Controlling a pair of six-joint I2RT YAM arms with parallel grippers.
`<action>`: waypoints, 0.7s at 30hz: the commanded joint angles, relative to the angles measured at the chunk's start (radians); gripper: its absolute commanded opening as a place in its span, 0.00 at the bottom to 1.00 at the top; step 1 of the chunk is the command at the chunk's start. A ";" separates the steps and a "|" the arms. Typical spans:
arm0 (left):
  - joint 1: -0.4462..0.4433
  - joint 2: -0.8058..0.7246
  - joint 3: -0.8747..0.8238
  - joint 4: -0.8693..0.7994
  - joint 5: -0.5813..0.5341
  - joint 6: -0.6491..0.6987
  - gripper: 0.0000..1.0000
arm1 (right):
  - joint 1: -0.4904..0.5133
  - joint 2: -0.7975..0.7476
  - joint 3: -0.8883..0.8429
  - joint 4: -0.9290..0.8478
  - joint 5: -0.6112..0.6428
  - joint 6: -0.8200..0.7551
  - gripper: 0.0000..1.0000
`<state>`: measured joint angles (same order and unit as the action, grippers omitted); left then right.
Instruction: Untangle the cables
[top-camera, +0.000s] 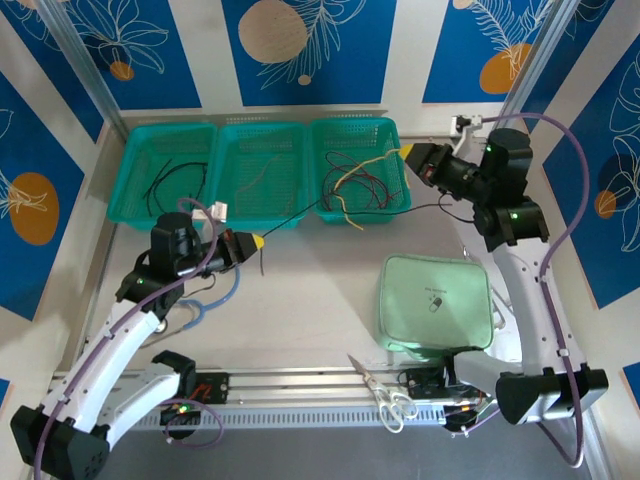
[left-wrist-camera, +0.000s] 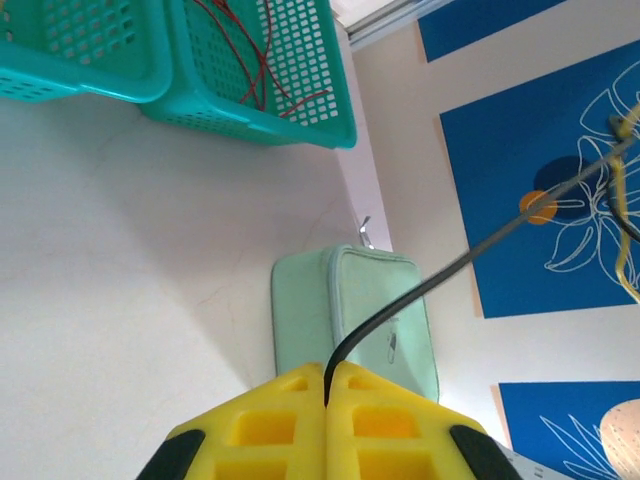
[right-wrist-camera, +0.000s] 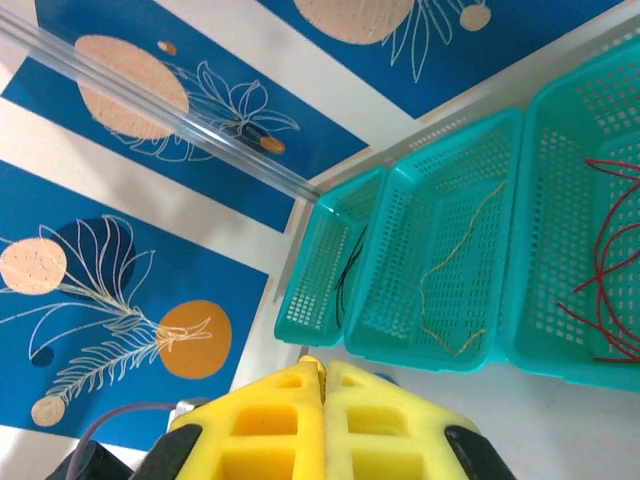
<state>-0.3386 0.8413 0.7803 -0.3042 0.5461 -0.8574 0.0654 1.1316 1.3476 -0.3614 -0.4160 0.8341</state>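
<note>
Cables (top-camera: 360, 185) in red, yellow and black lie mostly as a loose tangle in the right basket (top-camera: 355, 124) of three teal baskets at the far edge of the table (top-camera: 300, 300). One black cable (top-camera: 295, 222) leaves that tangle, crosses the basket's near rim and runs taut and off the table to the left gripper (top-camera: 257, 241).

In your left wrist view the left gripper (left-wrist-camera: 327, 375) has its yellow fingers pressed together on this black cable (left-wrist-camera: 440, 275), which comes out of the seam between them and rises toward the upper right.

Separate strands lie apart from the tangle: a thin black one in the left basket (top-camera: 165, 128) and a tan one (right-wrist-camera: 450, 262) in the middle basket (top-camera: 265, 127).

The right gripper (top-camera: 406, 153) hangs just beyond the right basket's far right corner. In its wrist view the right gripper (right-wrist-camera: 323, 372) has its fingers closed together, with the yellow cable held between their tips. A black strand leaves the basket on that side toward the right arm; you cannot tell whether it reaches the gripper.

A pale green pouch (top-camera: 435, 300) lies flat on the table in front of the right basket, scissors (top-camera: 385, 395) near its front edge, and a light-blue tube (top-camera: 215, 300) beside the left arm.
</note>
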 joint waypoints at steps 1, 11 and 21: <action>0.056 -0.019 -0.013 -0.141 -0.019 0.033 0.00 | -0.078 -0.043 -0.005 0.043 0.029 -0.017 0.00; 0.149 -0.029 -0.009 -0.250 0.003 0.086 0.00 | -0.263 -0.073 -0.011 0.049 -0.033 -0.002 0.00; 0.105 0.063 0.177 -0.201 0.053 0.241 0.34 | -0.331 -0.022 0.098 -0.005 -0.179 -0.023 0.00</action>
<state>-0.2047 0.8764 0.8398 -0.5014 0.5873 -0.7425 -0.2756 1.1065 1.4017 -0.3408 -0.5213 0.8341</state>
